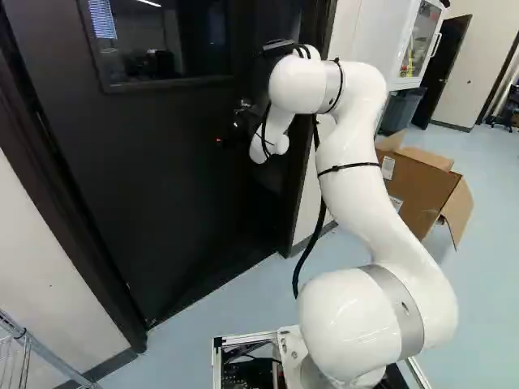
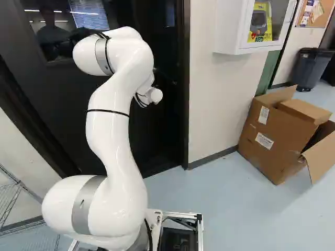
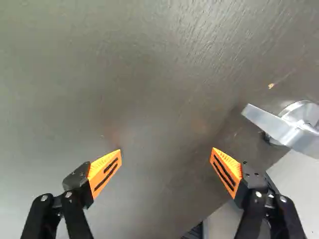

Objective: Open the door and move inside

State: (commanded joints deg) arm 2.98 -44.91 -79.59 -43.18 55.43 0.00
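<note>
From my remote station, I watch my white arm (image 1: 357,174) reach toward a dark door (image 1: 162,170) whose window (image 1: 166,36) sits in its upper part, the raised wrist close to the door in the left base view. In the wrist view, my gripper (image 3: 166,150) faces the door's surface, its two fingers spread wide with nothing pinched between the orange pads (image 3: 226,172). The metal door handle (image 3: 274,124) is ahead of and outside one finger, near it and beyond the gap, its lever angled toward the space ahead of the fingers. To the right in the right base view, an open cardboard box (image 2: 275,138) rests on the pale blue floor (image 2: 230,209), beside a white wall (image 2: 214,99) bearing a white cabinet (image 2: 230,26). A dark bin (image 2: 310,68) stands beyond the box.
</note>
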